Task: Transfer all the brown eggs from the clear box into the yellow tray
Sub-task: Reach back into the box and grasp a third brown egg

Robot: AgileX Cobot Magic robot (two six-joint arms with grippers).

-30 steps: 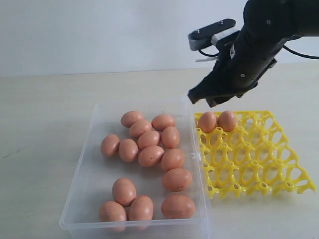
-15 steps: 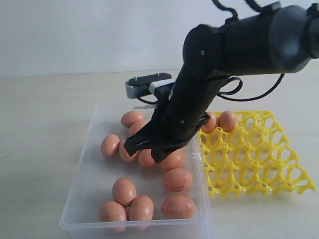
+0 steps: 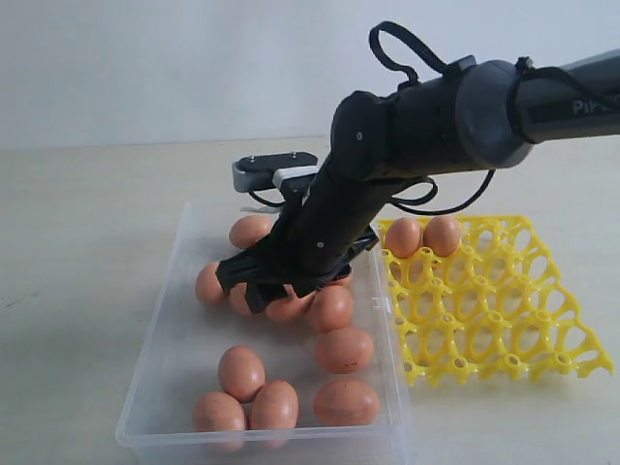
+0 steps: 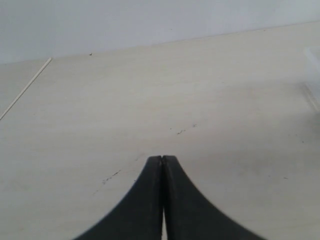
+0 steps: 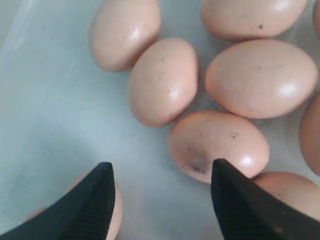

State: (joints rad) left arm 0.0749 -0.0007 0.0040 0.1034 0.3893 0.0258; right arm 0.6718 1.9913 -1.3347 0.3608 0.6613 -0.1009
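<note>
right claw [image 3: 254, 291] is spread wide and empty, hanging low over the bunch of brown eggs [image 3: 344, 349] in the clear box [image 3: 153, 387], while the yellow tray [image 3: 504, 325] just beside it has only two eggs [image 3: 403, 236] in its far row. if it were me i'd centre the fingers on one egg [image 5: 217, 145] rather than straddling two, drop so the tips go round its middle, then close gently, since shells crack and the neighbours touching it will probably roll. left claw [image 4: 162, 160] is clenched on nothing over bare surface [image 4: 150, 100].
</note>
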